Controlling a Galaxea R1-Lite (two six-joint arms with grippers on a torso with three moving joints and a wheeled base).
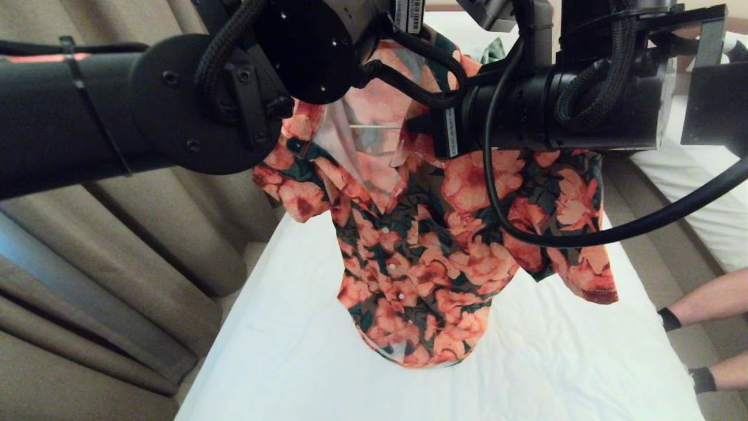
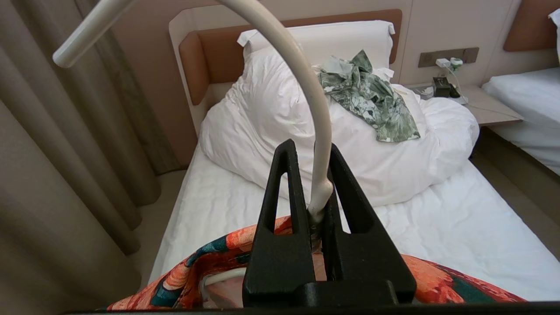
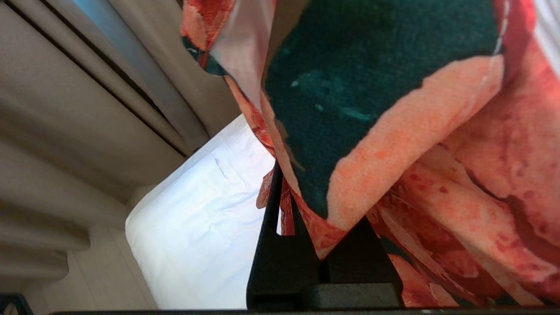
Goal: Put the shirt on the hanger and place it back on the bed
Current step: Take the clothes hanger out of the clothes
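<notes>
One shirt (image 1: 421, 245) hangs on one hanger (image 2: 306, 78) above the bed (image 1: 292, 351). Left gripper (image 2: 313, 205) jaws pinch the hanger's neck; right gripper (image 3: 302, 227) jaws clamp shirt fabric. One leafy garment (image 2: 367, 96) lies on the duvet (image 2: 271, 113).

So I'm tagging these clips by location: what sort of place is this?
Probably a hotel twin room: a white bed with a padded brown headboard, a second bed beside it past a nightstand, and full-length beige curtains.
</notes>
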